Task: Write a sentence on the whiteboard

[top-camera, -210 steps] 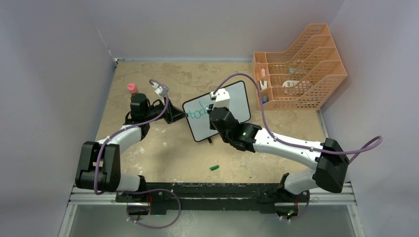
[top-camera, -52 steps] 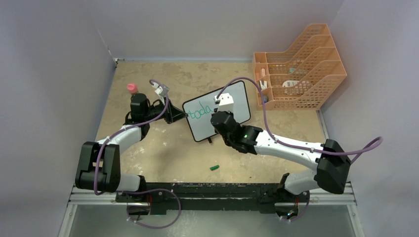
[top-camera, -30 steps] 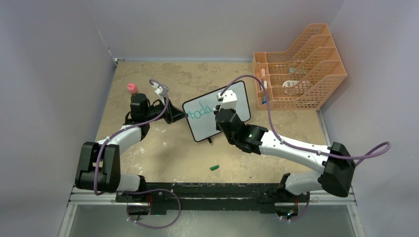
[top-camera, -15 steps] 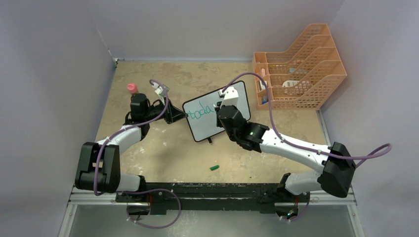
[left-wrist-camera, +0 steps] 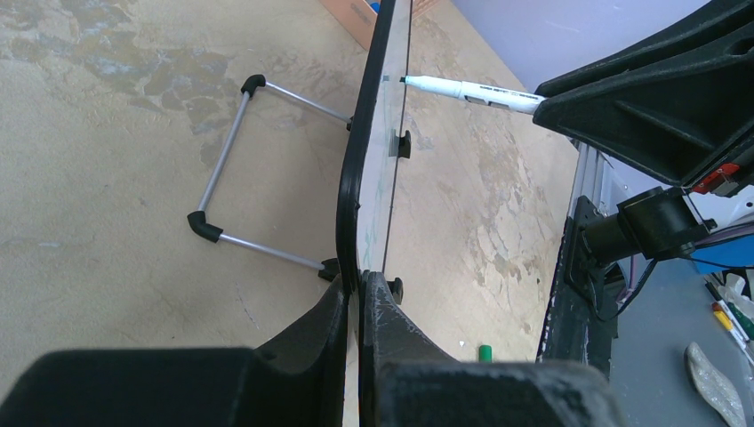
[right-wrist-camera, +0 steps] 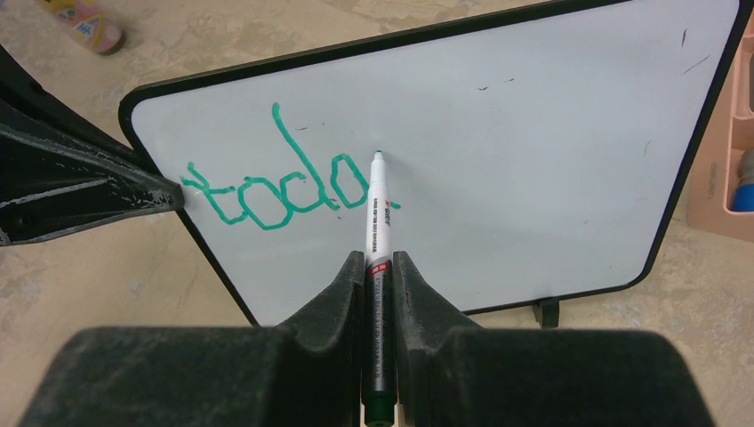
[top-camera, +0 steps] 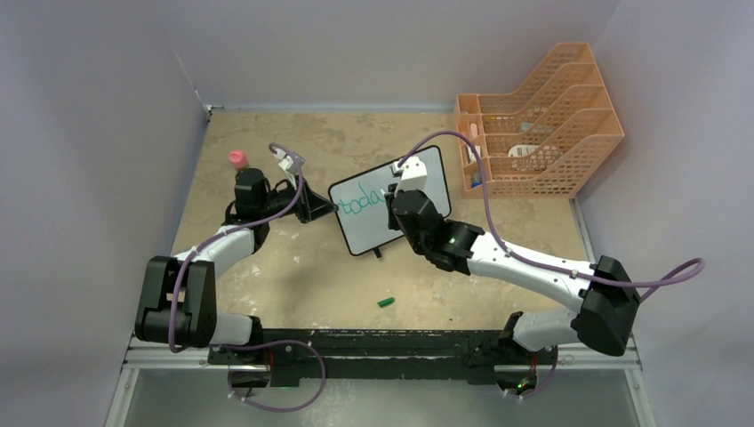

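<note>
The whiteboard (right-wrist-camera: 533, 160) stands upright on the table (top-camera: 311, 267), its left edge pinched by the closed left gripper (left-wrist-camera: 358, 286). The right gripper (right-wrist-camera: 378, 260), clamped on a marker (right-wrist-camera: 377, 213), has moved right. "tod" now reads "toda" and the tip sits just past the "a", so word 1 looks nearly done.

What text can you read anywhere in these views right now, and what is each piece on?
"toda": green handwriting on the whiteboard; its last letter is partly hidden behind the marker.
Print on the marker's barrel: too small to read.
Label on the bottle: blurred, unreadable.
Labels on things in the orange rack: too small to read.
</note>
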Robot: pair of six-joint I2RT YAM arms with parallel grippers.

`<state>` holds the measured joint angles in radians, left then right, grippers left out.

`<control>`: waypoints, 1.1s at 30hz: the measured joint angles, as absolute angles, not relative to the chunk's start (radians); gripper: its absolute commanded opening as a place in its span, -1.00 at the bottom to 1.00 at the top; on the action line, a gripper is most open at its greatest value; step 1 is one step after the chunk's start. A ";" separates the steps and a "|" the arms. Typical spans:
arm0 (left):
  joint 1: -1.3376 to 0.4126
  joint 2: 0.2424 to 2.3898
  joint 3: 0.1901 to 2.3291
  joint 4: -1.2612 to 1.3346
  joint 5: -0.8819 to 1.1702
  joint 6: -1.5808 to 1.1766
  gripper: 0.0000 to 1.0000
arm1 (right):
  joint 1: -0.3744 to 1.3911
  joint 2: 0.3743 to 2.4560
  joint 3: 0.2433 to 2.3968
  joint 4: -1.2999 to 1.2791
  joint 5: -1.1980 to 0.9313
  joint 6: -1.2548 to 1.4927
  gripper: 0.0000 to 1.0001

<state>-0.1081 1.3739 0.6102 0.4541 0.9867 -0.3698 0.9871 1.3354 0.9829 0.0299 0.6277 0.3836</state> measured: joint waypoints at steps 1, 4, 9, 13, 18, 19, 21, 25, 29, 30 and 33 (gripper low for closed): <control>-0.108 1.374 0.610 0.454 0.987 -0.370 -1.00 | 0.987 1.336 0.983 0.030 0.628 0.383 -1.00; -0.108 1.374 0.610 0.454 0.987 -0.369 -1.00 | 0.987 1.340 0.983 0.035 0.628 0.380 -1.00; -0.108 1.374 0.610 0.454 0.986 -0.369 -1.00 | 0.987 1.352 0.983 0.043 0.628 0.378 -1.00; -0.108 1.374 0.610 0.453 0.984 -0.369 -1.00 | 0.987 1.355 0.983 0.044 0.628 0.376 -1.00; -0.108 1.374 0.610 0.453 0.984 -0.369 -1.00 | 0.987 1.355 0.983 0.043 0.629 0.376 -1.00; -0.108 1.374 0.610 0.453 0.983 -0.369 -1.00 | 0.987 1.355 0.983 0.043 0.629 0.377 -1.00; -0.108 1.374 0.610 0.453 0.983 -0.369 -1.00 | 0.986 1.355 0.983 0.042 0.629 0.377 -1.00; -0.108 1.374 0.610 0.453 0.983 -0.369 -1.00 | 0.986 1.355 0.983 0.036 0.630 0.385 -1.00; -0.108 1.374 0.610 0.453 0.983 -0.369 -1.00 | 0.986 1.355 0.981 0.027 0.631 0.395 -1.00; -0.108 1.374 0.610 0.453 0.982 -0.369 -1.00 | 0.986 1.355 0.979 0.023 0.633 0.399 -1.00; -0.108 1.374 0.610 0.452 0.980 -0.369 -1.00 | 0.986 1.353 0.970 0.011 0.635 0.408 -1.00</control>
<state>-0.1081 1.3739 0.6102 0.4522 0.9802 -0.3695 0.9859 1.3525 0.9703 0.0109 0.6353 0.4076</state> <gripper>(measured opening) 0.020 0.146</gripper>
